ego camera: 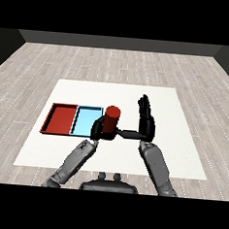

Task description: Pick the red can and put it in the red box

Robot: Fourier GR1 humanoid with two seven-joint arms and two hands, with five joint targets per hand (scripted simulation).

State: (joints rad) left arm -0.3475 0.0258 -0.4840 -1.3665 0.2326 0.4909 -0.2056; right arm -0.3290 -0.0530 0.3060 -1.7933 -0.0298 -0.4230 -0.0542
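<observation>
Nearest to the viewer, the two grey forearms are seen coming in from the lower corners over the white tabletop (pixel 181 160). The left robot hand (pixel 97 129) is found at the base of the red can (pixel 111 120), with its fingers curled round the lower part of the can, so the can is judged to be held by this hand. The right robot hand (pixel 146 123) is placed to the right of the can, with its fingers straight and pointing away from the robot; its thumb is stretched sideways toward the can, but contact cannot be confirmed.

The red can is kept upright, with its long axis vertical, and it is seen just beside the right edge of the light blue tray (pixel 87 120). Whether it is lifted or resting on the tabletop cannot be told.

Further to the left, the red tray (pixel 53 120) is placed touching the light blue tray. The coming move is therefore judged to depend on one relation: the red tray lies to the left of the held can, past the blue tray. The left robot hand is the nearer one to it, and the can must be carried over the blue tray.
</observation>
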